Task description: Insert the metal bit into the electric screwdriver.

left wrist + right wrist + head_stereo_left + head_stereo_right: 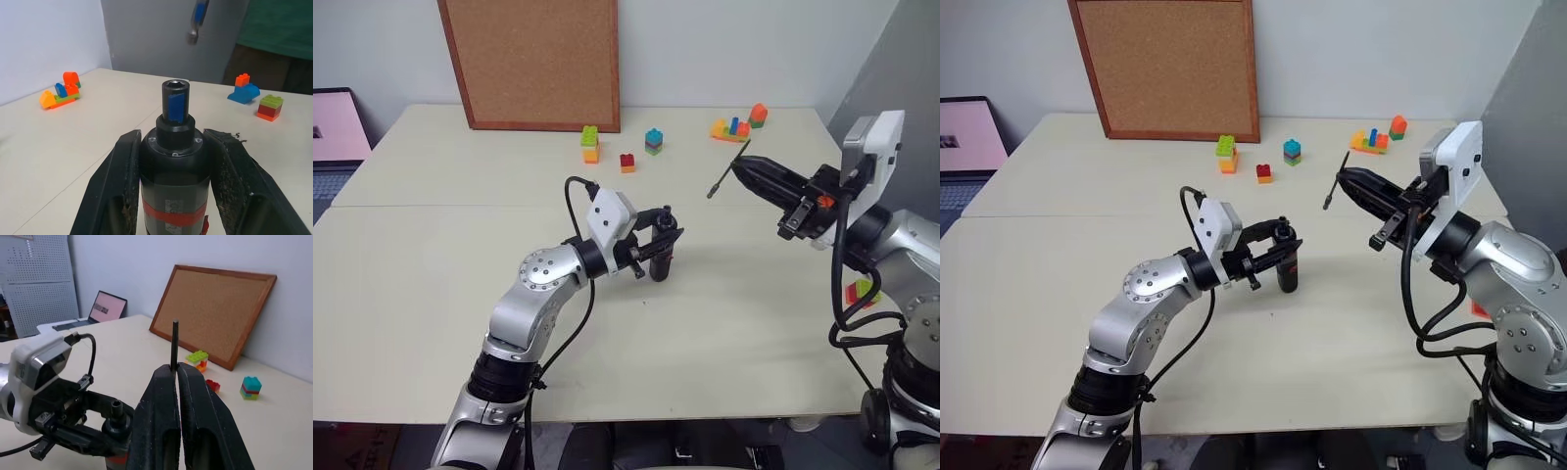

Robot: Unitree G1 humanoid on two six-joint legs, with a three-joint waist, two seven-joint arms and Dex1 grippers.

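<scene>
Left eye view: my left gripper [656, 242] clamps the electric screwdriver [660, 262] upright; my right gripper [741, 168] pinches the metal bit [727, 169], raised well apart.

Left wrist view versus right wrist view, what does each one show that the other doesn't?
The left wrist view alone looks down into the open hex socket of the electric screwdriver, clamped between the left gripper fingers. The right wrist view alone has the cork board, the laptop and the right gripper pinching the metal bit. Both share the screwdriver, the bit and toy bricks on the table.
</scene>
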